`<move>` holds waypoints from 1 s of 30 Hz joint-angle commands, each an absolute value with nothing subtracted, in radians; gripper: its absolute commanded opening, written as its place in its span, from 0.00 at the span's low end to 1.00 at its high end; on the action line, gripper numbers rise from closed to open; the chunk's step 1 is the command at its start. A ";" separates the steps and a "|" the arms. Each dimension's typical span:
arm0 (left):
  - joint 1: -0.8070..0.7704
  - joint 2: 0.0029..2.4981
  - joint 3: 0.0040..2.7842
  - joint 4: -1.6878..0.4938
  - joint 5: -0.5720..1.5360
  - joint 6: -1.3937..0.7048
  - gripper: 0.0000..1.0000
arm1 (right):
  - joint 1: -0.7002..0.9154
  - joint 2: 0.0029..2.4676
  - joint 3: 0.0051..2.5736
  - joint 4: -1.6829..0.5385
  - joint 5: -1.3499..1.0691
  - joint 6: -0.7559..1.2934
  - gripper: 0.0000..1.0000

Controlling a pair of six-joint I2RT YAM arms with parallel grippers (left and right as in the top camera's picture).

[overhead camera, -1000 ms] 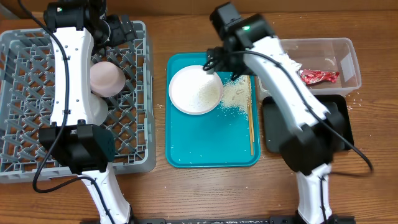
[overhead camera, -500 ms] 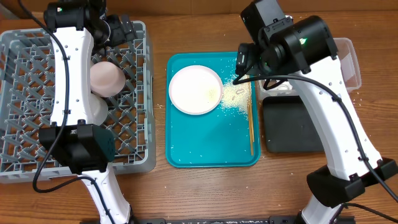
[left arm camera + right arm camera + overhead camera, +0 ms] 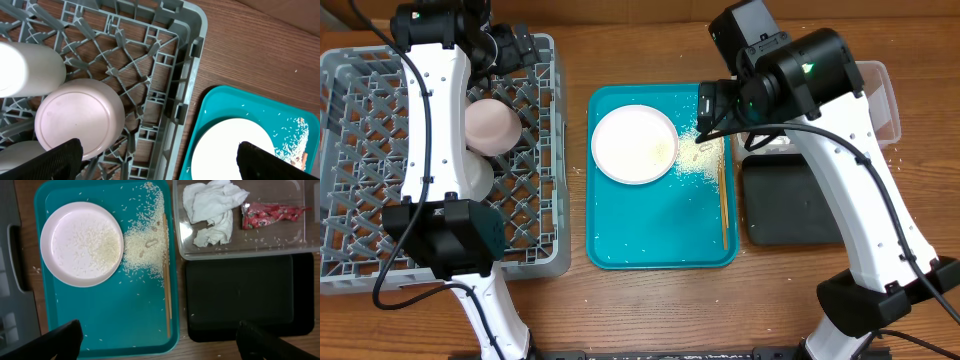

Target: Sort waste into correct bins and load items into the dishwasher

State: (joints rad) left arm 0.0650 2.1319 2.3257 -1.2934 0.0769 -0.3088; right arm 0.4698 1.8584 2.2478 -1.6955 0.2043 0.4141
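A white plate [image 3: 635,145] [image 3: 81,244] dusted with rice lies on the teal tray [image 3: 660,235]. More loose rice [image 3: 145,245] is heaped beside it. The crumpled napkin [image 3: 210,210] and red wrapper [image 3: 270,214] lie in the clear tub [image 3: 295,245]. The black tray [image 3: 240,290] sits below it. A pale bowl [image 3: 490,125] [image 3: 77,117] and a white cup [image 3: 30,67] stand in the grey rack [image 3: 360,150]. My right gripper [image 3: 708,108] [image 3: 160,345] hangs open high over the tray's right edge. My left gripper [image 3: 520,50] [image 3: 160,162] is open above the rack's right wall.
Wooden chopsticks [image 3: 166,280] lie along the teal tray's right side. Stray grains dot the wooden table [image 3: 570,310] around the tray. The rack's right wall [image 3: 190,35] stands close to the tray's left edge.
My right gripper has drawn back from the plate's far rim to the right, and that arm has risen off the bins. The left arm has stayed put.
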 commanded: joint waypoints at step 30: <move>0.058 2.093 2.350 -1.293 0.068 -0.318 1.00 | 0.342 1.419 2.186 -1.673 0.219 0.246 1.00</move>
